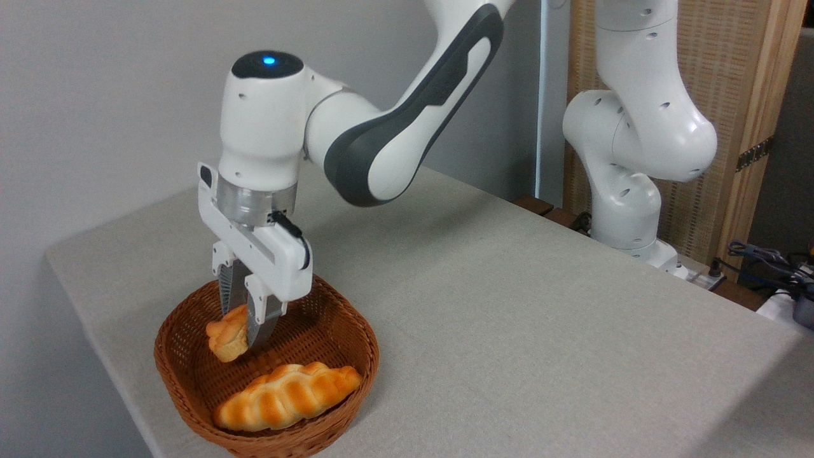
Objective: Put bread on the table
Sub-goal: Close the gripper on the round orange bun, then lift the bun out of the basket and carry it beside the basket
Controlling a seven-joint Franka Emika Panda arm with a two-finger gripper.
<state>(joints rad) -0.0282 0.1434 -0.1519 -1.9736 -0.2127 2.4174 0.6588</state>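
The bread (226, 337), a small orange-golden bun, hangs tilted inside the brown wicker basket (356, 331), held a little above its floor. My gripper (245, 327) points down at a slight tilt over the basket and is shut on the bun, its two fingers pinching the bun's right side. The table (509, 305) is a large light grey-beige surface that stretches away to the right of the basket.
A long braided golden loaf (286, 394) lies in the front of the basket. The basket sits close to the table's front left edge. The arm's white base (629, 210) stands at the table's far right, with cables (769, 261) beyond it.
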